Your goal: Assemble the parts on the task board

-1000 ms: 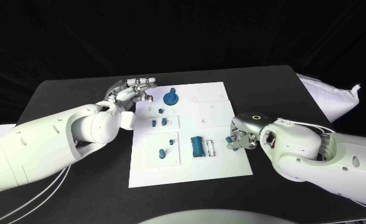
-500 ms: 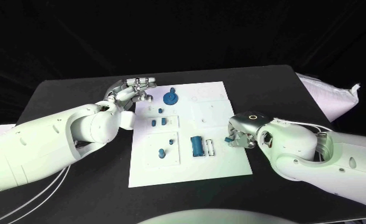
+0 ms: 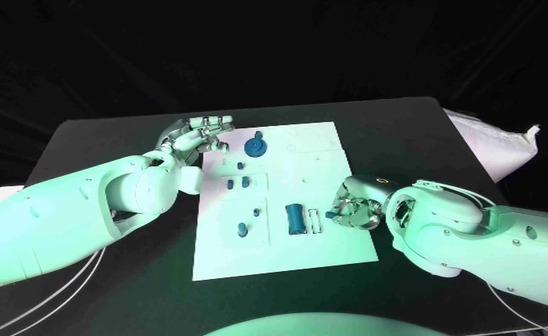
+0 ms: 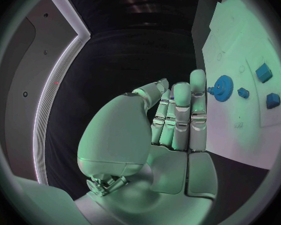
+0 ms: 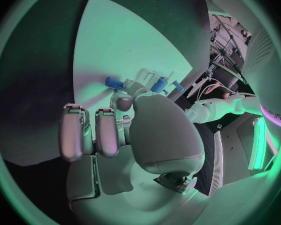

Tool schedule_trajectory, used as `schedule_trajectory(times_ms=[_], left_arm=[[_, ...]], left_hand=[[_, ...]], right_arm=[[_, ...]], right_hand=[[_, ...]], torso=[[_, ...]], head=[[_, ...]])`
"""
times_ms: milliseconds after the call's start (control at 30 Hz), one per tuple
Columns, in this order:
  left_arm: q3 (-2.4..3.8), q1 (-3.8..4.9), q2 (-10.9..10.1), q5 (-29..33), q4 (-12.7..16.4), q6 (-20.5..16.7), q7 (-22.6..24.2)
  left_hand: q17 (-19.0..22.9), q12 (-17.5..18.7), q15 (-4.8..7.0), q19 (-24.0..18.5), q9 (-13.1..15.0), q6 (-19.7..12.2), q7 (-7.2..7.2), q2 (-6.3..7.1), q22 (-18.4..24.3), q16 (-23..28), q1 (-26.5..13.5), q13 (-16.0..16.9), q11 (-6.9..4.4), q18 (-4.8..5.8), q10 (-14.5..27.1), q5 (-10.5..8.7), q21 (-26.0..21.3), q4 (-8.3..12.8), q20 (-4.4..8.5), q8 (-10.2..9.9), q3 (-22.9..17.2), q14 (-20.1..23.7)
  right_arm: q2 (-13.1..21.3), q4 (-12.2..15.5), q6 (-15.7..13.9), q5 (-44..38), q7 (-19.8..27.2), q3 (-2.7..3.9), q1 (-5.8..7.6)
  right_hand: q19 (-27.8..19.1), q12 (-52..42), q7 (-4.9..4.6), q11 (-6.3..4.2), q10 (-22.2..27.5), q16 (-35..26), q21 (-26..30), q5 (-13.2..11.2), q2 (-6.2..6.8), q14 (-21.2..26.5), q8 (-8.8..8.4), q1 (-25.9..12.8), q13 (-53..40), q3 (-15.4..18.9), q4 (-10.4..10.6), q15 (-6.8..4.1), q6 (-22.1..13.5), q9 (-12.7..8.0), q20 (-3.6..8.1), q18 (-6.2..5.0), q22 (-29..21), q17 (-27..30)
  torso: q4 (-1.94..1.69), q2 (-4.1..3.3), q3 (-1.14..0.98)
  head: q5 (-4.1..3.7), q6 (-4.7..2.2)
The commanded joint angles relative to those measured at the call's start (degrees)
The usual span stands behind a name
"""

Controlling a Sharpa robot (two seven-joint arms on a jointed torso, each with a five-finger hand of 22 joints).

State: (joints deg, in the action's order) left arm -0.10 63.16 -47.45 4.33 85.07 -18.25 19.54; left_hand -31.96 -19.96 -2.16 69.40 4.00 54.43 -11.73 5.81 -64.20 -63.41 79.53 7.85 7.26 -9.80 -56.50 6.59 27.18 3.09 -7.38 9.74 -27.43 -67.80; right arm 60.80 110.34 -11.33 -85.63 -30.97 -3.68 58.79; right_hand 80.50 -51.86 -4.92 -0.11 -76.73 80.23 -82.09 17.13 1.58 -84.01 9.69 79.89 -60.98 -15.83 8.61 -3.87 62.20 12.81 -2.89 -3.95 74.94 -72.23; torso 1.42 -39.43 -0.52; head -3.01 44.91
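The white task board [image 3: 325,250] lies mid-table. On it sit a blue gear [image 3: 256,146], two small blue pieces [image 3: 237,183], another small piece [image 3: 242,230] and a blue cylinder [image 3: 296,218]. My right hand [image 3: 354,211] hovers at the board's right edge, beside the cylinder, and pinches a small blue part [image 3: 332,214]. The right wrist view shows that part [image 5: 113,82] at the fingertips [image 5: 123,103], with the cylinder [image 5: 158,85] just beyond. My left hand [image 3: 196,136] hovers at the board's far left corner, holding nothing. In the left wrist view its fingers [image 4: 181,112] lie straight, near the gear [image 4: 223,95].
A white bag [image 3: 503,146] lies off the table's right edge. Black tabletop [image 3: 411,138] stretches to the right of the board and behind it. My left arm [image 3: 80,209] covers the table's left side.
My right hand has moved left over the board's right edge toward the cylinder, carrying the small blue part. The left hand has stayed put.
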Motion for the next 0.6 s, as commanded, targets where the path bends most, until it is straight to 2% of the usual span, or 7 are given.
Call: schedule_trajectory(times_ms=[33,300,433,600], left_arm=[[0.04,0.01,0.09,-0.24,0.14,1.03,0.20],[0.04,0.01,0.07,-0.25,0.19,1.01,0.17],[0.04,0.01,0.05,-0.26,0.24,1.01,0.16],[0.04,0.01,0.05,-0.27,0.29,1.03,0.16]], left_hand=[[0.07,-0.24,0.06,-0.19,-0.06,-0.28,-0.03,-0.27,-0.06,-0.24,-0.06,0.04,0.09,-0.55,0.46,-0.07,-0.16,0.22,-0.11,0.27,0.06,0.50],[0.11,-0.33,0.07,-0.20,-0.06,-0.33,-0.03,-0.27,-0.07,-0.26,0.04,0.03,0.08,-0.57,0.53,-0.06,-0.16,0.33,-0.10,0.32,-0.01,0.53],[0.11,-0.33,0.07,-0.20,-0.06,-0.33,-0.03,-0.27,-0.07,-0.26,0.04,0.03,0.08,-0.57,0.53,-0.06,-0.16,0.33,-0.10,0.32,-0.01,0.53],[0.11,-0.33,0.07,-0.20,-0.06,-0.33,-0.03,-0.27,-0.07,-0.26,0.04,0.03,0.08,-0.57,0.53,-0.06,-0.16,0.33,-0.10,0.32,-0.01,0.53]], right_arm=[[0.10,0.23,-4.36,9.57,2.55,-0.34,-0.31],[-0.48,0.76,-6.52,12.26,2.56,-0.31,-0.12],[-1.14,0.71,-6.36,12.78,1.69,-0.31,-0.10],[-1.79,0.55,-5.54,12.81,0.39,-0.30,-0.09]], right_hand=[[-0.10,-0.43,0.01,0.32,-0.48,-0.26,0.22,-0.58,0.74,-2.82,0.02,-2.17,-0.19,-1.60,-0.37,0.32,0.46,1.40,-0.07,0.56,1.64,-0.05],[0.06,-0.90,0.12,0.22,-0.89,-0.16,0.16,2.04,2.08,-2.90,-0.02,-4.47,-0.63,-2.03,0.26,0.23,0.87,1.82,0.01,0.59,1.77,-0.31],[0.21,-1.14,0.24,0.13,-1.10,-0.04,0.06,3.23,2.53,-2.97,0.09,-5.57,-0.85,-1.71,0.63,0.17,1.28,2.07,0.07,0.63,1.95,-0.55],[0.59,-1.73,0.84,-0.31,-1.73,0.31,-0.20,6.27,3.12,-3.10,0.80,-7.52,-1.32,-0.22,1.39,-0.19,2.63,2.76,0.33,0.73,2.39,-1.18]], torso=[[-0.07,-0.03,0.03],[-0.09,-0.01,0.06],[-0.01,0.03,0.05],[-0.07,0.01,0.02]], head=[[0.03,0.05],[0.26,0.11],[0.31,0.10],[0.35,0.10]])
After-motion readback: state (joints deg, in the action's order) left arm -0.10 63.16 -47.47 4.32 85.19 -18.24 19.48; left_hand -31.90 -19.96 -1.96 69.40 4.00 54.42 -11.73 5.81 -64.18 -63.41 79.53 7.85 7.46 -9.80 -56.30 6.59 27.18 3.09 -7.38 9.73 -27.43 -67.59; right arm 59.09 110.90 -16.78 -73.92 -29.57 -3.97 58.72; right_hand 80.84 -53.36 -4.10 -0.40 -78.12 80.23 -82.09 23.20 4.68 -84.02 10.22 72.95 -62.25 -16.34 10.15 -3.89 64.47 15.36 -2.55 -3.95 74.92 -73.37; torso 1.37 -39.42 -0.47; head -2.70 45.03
